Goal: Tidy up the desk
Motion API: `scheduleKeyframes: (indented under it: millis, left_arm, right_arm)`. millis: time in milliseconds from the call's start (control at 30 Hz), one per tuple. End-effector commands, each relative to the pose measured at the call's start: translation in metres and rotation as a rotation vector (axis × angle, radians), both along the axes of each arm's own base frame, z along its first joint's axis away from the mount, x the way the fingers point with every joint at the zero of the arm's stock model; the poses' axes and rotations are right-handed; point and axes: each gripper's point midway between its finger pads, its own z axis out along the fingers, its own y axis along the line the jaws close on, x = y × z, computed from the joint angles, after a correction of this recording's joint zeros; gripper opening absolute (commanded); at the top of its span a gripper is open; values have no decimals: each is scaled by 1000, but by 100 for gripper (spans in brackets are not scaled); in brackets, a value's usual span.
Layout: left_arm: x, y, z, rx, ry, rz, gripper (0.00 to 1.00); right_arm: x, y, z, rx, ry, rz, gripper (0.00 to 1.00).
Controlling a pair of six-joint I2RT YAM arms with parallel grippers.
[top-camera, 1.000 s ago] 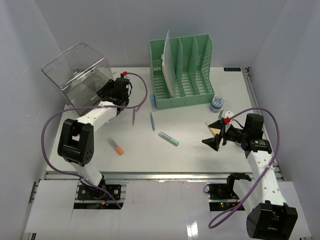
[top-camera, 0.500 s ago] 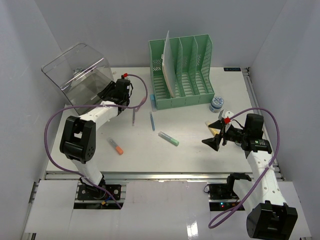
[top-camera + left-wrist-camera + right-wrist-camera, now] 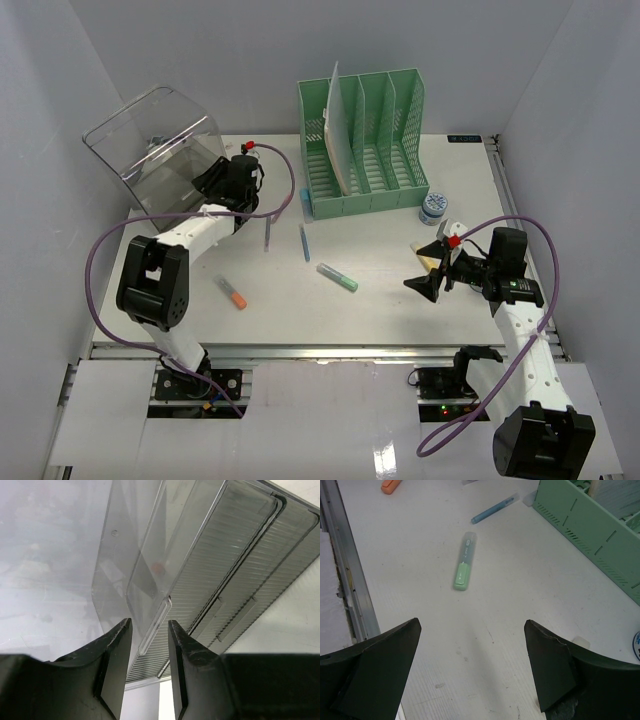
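The white desk (image 3: 380, 315) holds loose items: a green highlighter (image 3: 338, 277), an orange marker (image 3: 232, 292), a blue pen (image 3: 304, 242) and a thin grey pen (image 3: 268, 235). My left gripper (image 3: 212, 180) is at the front of the clear plastic box (image 3: 155, 150). In the left wrist view the gripper (image 3: 148, 630) stands narrowly open with the box's clear rim (image 3: 155, 625) between the fingers, not pinched. My right gripper (image 3: 425, 283) is wide open and empty above the desk's right side. The right wrist view shows the highlighter (image 3: 464, 562) ahead of it.
A green file rack (image 3: 365, 140) with a white sheet in it stands at the back centre. A small round white tub (image 3: 433, 209) and a yellow highlighter lie at the right. A silver rail (image 3: 300, 350) runs along the front edge. Grey walls enclose the desk.
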Motion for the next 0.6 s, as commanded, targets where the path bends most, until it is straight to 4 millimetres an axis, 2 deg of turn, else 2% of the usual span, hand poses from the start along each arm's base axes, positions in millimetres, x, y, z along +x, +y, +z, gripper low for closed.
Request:
scheduleKeyframes:
  millis: [0, 267, 567]
  left_arm:
    - [-2, 9, 19, 10, -68, 21, 46]
    - [0, 18, 6, -2, -41, 38, 46]
    - [-2, 17, -6, -15, -12, 31, 43]
  right_arm:
    - [-3, 2, 8, 7, -28, 24, 90]
    - [-4, 2, 9, 5, -32, 27, 90]
    - [-5, 3, 9, 4, -35, 30, 90]
